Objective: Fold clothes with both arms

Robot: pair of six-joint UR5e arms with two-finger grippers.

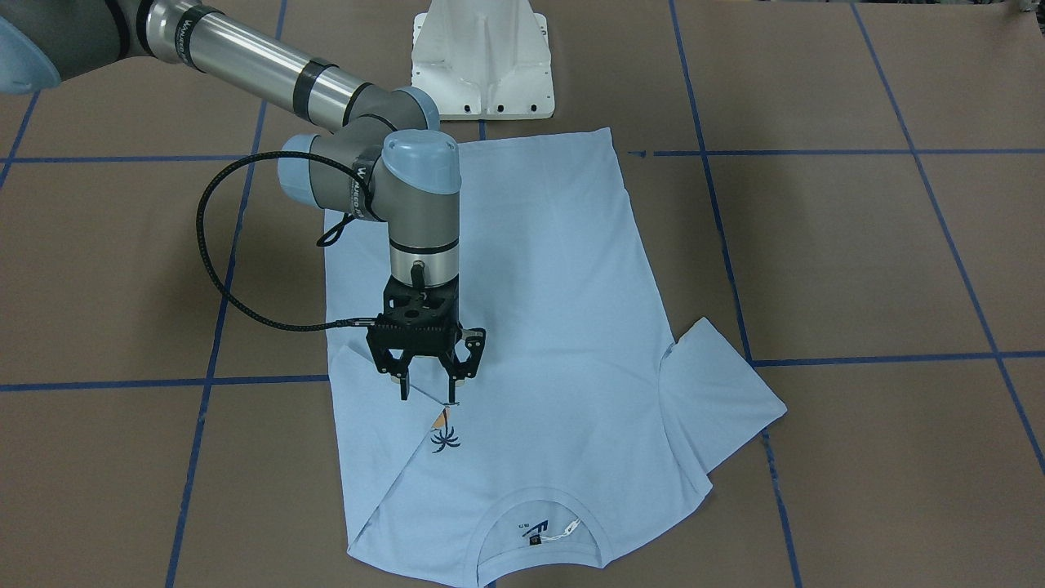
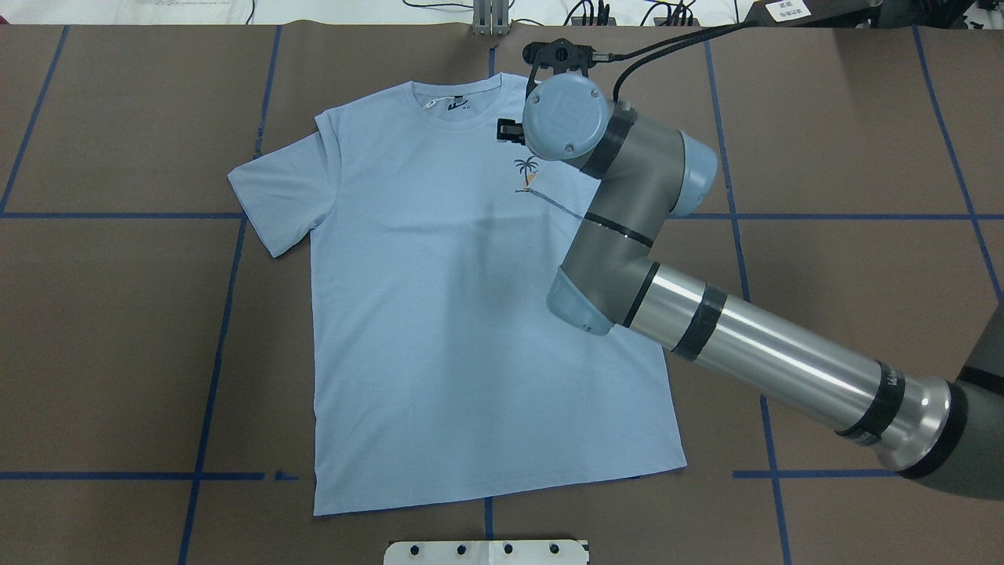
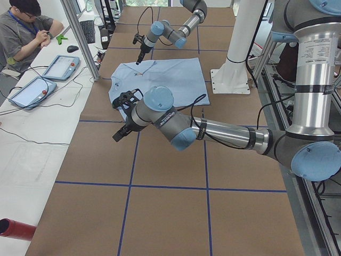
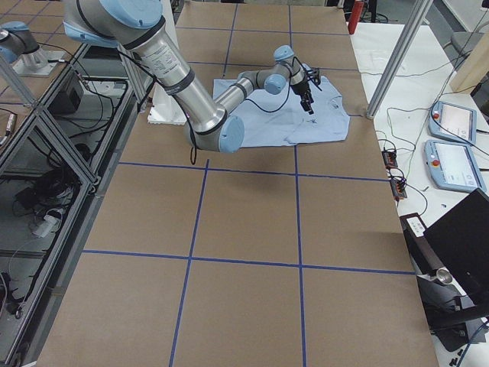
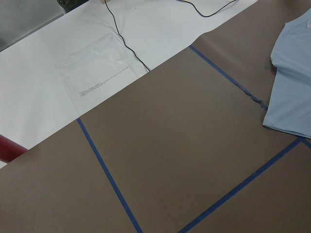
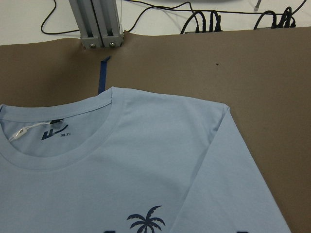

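T-shirt [image 2: 439,329], light blue and short-sleeved, lies chest-up and flat on the brown table [image 2: 863,157], which is crossed by blue tape lines [image 2: 212,353]. The collar points away from the robot; the hem lies near the white pedestal base [image 1: 482,57]. The left sleeve [image 2: 271,192] is spread out flat on the table. The right sleeve [image 1: 375,425] is folded inward over the chest, its corner just beside the palm print [image 1: 445,441]. A dark neck label [image 1: 535,535] with a white tag shows inside the collar.

The right end effector [image 1: 427,398] points down at a slant over the folded sleeve, close to its corner. Its fingers are spread apart and nothing is gripped between them. The left end effector [image 3: 120,133] hangs above bare table off the shirt's left-sleeve side. It appears only in the exterior left view, so whether it is released or clenched cannot be told.
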